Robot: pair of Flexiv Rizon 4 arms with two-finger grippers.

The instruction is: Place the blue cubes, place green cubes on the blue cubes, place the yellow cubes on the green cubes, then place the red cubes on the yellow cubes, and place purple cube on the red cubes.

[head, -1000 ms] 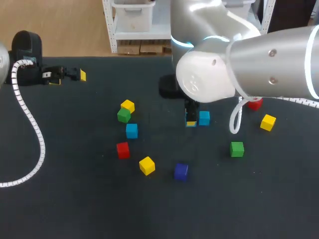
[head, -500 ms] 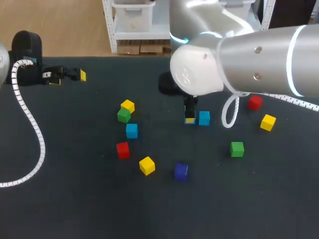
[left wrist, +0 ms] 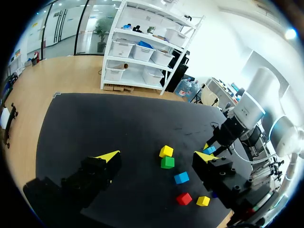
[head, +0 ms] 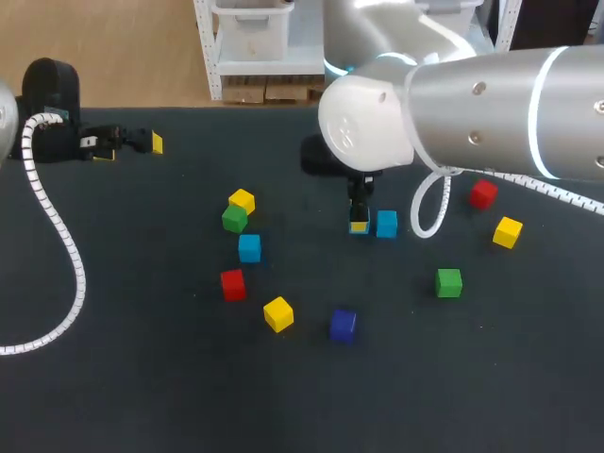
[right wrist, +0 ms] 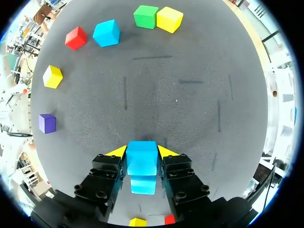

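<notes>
My right gripper point(head: 360, 223) point(right wrist: 141, 153) is shut on a light blue cube point(right wrist: 141, 161) near the table's middle. A second light blue cube point(head: 386, 224) point(right wrist: 142, 185) sits right beside it, on the wrist's side. I cannot tell whether the held cube touches the cloth. A third light blue cube point(head: 249, 247) point(right wrist: 106, 33) lies left of them, below a green cube point(head: 234, 219) and a yellow cube point(head: 242, 200). Red cubes point(head: 232, 283) point(head: 483, 194), yellow cubes point(head: 277, 313) point(head: 507, 231), a green cube point(head: 449, 282) and a purple cube point(head: 343, 325) lie scattered. My left gripper point(head: 135, 142) point(left wrist: 156, 159) is open and empty at the far left.
The black table cloth point(head: 142, 377) has free room along the front and on the left. My right arm's bulky body point(head: 453, 113) hangs over the back right. A white coiled cable point(head: 57, 236) trails from my left arm across the left side.
My right arm's upper part has swung left and back, uncovering the red cube at the right. Its gripper with the blue cube has barely shifted. The left arm is still.
</notes>
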